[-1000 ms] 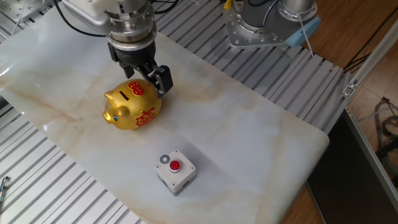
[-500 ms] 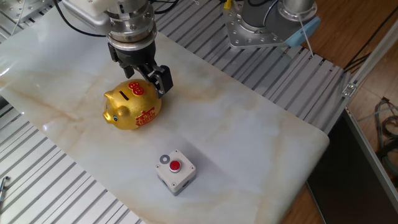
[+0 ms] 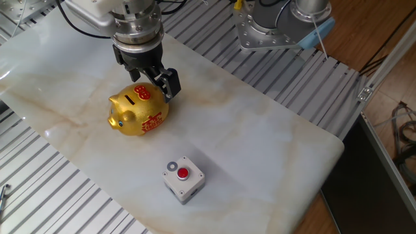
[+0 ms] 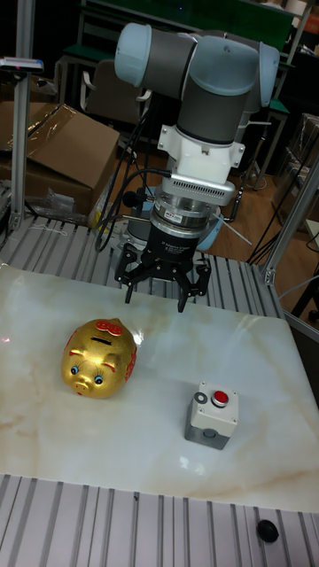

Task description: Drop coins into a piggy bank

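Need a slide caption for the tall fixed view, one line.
UR5 gripper hangs open behind the gold piggy bank; the coin lies on the white button box.

Gold piggy bank (image 3: 138,109) stands upright; grey coin (image 3: 171,166) seemingly lies atop the white box (image 3: 189,186).
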